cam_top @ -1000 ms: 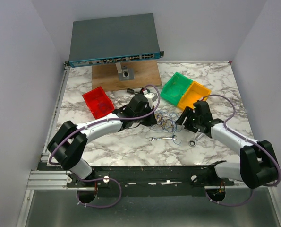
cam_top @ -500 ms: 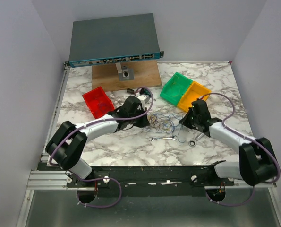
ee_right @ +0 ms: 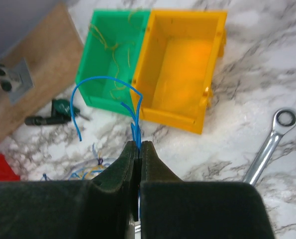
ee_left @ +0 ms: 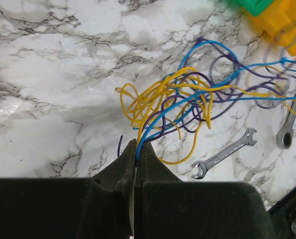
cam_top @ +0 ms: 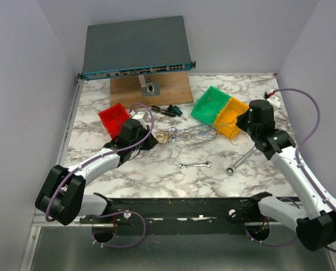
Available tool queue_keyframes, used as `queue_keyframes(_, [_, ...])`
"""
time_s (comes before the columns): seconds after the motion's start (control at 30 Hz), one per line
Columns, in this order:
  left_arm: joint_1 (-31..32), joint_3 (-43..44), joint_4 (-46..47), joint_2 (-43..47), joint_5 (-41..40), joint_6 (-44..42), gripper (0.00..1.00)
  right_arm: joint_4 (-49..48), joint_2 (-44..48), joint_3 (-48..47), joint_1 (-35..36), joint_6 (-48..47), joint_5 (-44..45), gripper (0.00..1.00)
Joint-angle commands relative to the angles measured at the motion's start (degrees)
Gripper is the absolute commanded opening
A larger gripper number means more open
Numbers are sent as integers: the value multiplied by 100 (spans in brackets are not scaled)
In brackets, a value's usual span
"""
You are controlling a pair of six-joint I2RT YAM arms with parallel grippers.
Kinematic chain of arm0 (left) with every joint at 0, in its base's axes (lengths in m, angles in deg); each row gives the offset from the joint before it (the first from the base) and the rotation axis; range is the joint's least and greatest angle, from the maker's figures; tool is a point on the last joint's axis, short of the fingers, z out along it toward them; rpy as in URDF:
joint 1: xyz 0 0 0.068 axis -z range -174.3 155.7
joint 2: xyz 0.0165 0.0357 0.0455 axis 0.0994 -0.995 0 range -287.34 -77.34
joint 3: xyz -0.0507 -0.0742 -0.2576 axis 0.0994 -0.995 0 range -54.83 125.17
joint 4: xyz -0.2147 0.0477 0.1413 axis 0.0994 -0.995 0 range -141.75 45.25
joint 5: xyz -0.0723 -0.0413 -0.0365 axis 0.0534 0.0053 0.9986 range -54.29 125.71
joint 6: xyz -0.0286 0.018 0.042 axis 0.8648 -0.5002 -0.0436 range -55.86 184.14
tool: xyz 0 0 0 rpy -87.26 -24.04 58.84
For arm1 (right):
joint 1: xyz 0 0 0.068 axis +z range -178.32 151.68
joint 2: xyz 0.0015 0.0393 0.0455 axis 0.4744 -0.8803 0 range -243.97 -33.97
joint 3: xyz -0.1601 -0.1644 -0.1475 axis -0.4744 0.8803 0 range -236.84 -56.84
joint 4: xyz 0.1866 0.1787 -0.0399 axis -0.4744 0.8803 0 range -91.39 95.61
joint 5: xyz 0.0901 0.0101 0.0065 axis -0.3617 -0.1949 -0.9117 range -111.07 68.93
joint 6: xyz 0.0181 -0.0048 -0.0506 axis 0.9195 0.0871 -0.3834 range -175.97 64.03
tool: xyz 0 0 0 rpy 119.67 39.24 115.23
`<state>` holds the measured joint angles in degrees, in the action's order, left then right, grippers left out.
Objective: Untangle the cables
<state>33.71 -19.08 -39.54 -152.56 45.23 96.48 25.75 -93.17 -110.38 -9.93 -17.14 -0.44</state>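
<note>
- On the left, the left gripper (ee_left: 136, 149) sat low over the marble table (ee_left: 48, 74). Its jaws were pressed together on blue, yellow and purple strands at the near end of the cables (ee_left: 187, 99).
- In the middle, the cables lay as a loose snarl on the table between the two arms, right of the red bin (cam_top: 116, 119). Yellow loops crossed through blue and purple ones, so we judged most of the untangling not yet done.
- From the snarl, a few blue strands stretched out toward the right, which suggested the two arms were drawing the bundle apart.
- Further right, the green bin (ee_right: 103, 97) held a few loose yellow strands. We took these as a small part of the work already finished.
- On the right, the right gripper (ee_right: 139, 146) hung above the table near the yellow bin (ee_right: 175, 117), its jaws pinching a blue wire (ee_right: 108, 77). The wire's free end arched up and curled down in front of the green bin.
- From overhead, the strands were too fine to follow one by one, and the left fingertips were hidden under the wrist.
- In the left wrist view, the right side of the snarl was blurred and ran off the frame.
- The right wrist view caught only a scrap of the snarl at its lower left. We could not tell whether the wire in the right jaws was one of those held on the left.
</note>
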Motion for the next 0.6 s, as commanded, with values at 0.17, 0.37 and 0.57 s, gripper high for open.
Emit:
queue_keyframes(0.17, [-256,-172,65,340,-667,310,0,1134,85,-2009,-3,-571,1335,1])
queue_keyframes(0.37, [-321,-479,361,762,-713,317,0,1356,118,-2028,-3,-742,-726,9])
queue_keyframes(0.57, [-319,-558,415,933,-692,231,0,1307,236,-854,-2,-598,-2433,56])
